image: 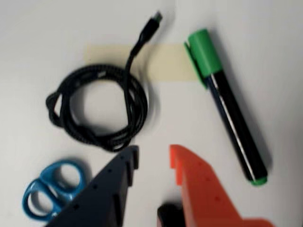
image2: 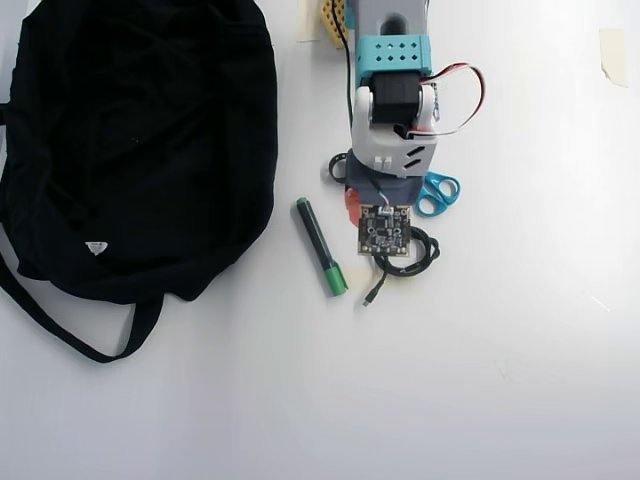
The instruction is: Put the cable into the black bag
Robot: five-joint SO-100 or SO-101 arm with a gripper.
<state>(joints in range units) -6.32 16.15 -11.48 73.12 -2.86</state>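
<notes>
Overhead view, left to right: one large soft black fabric bag (image2: pixel 140 140), one black marker with a green cap (image2: pixel 320 246), one thin black braided cable (image2: pixel 420 250) coiled on the white table (image2: pixel 520 380), at about 4 o'clock from the bag. Wrist view: one pair of blue-handled scissors (image: pixel 51 189) at 8 o'clock; the cable (image: pixel 99 109) lies at 11 o'clock from the gripper (image: pixel 154 158), whose one black and one orange jaw stand apart, holding nothing.

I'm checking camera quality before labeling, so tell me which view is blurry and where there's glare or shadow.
Wrist view: soft all over, the cable and green-capped marker have fuzzy edges, with a faint shadow along the marker's right side. Overhead view: sharper, but the white table is nearly blown out and the black bag shows almost no fabric detail.
</notes>
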